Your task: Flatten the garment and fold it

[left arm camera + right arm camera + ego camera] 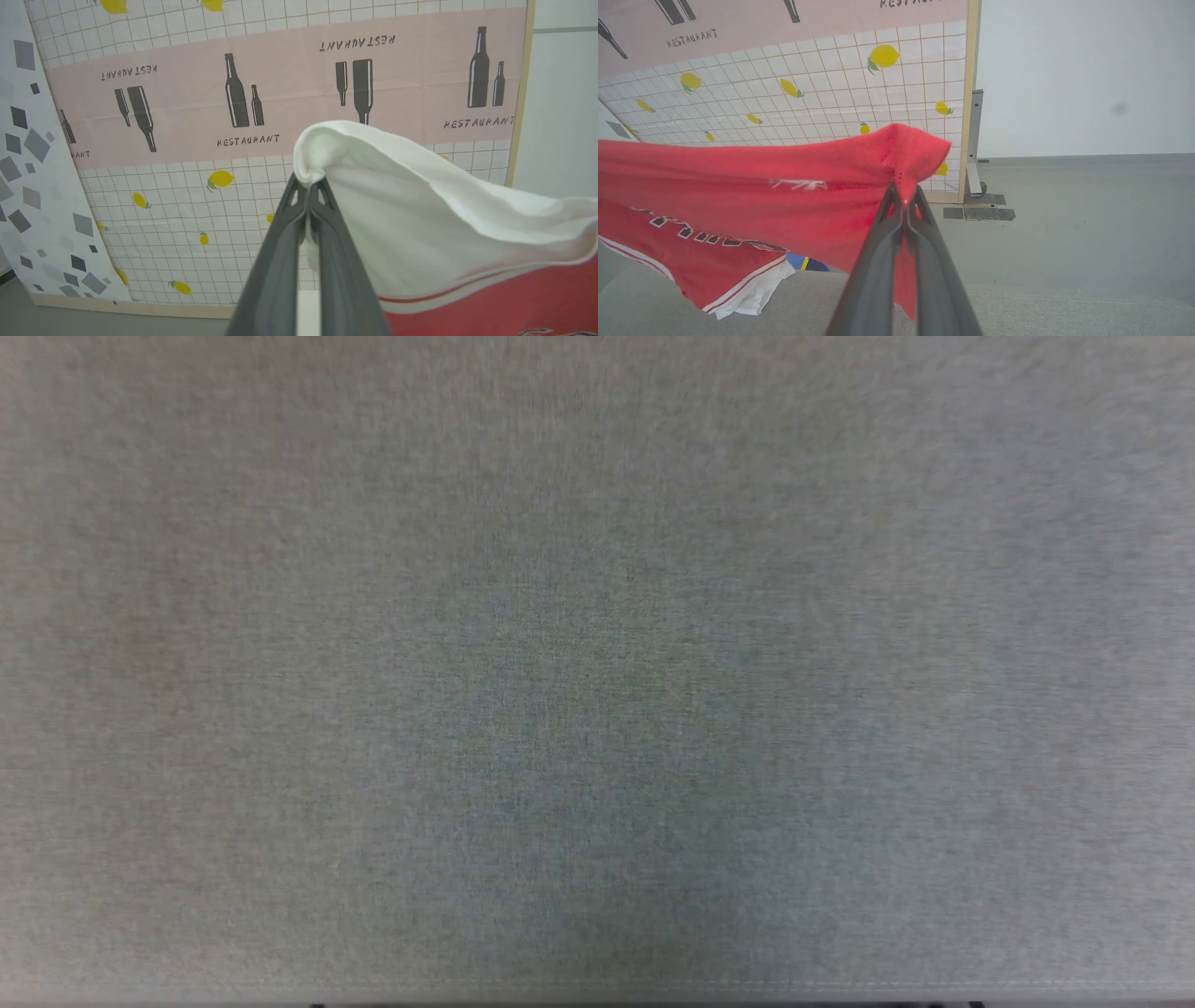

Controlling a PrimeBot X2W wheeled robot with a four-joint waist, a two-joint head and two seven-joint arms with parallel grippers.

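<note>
One garment (738,186), two claws, both clenched on it! Left gripper (308,184) pinches white sleeve cloth trailing toward four o'clock; right gripper (903,196) bites red cloth stretching toward nine, above the grey surface (1064,308).

**Grey cloth surface beneath you**

You look straight down on a grey woven cloth surface (597,672), flat and smooth, with a stitched seam (934,987) along its near edge. In the right wrist view, a low white-trimmed corner of the garment (738,205) hangs close to that cloth; you cannot tell whether it touches.
</note>
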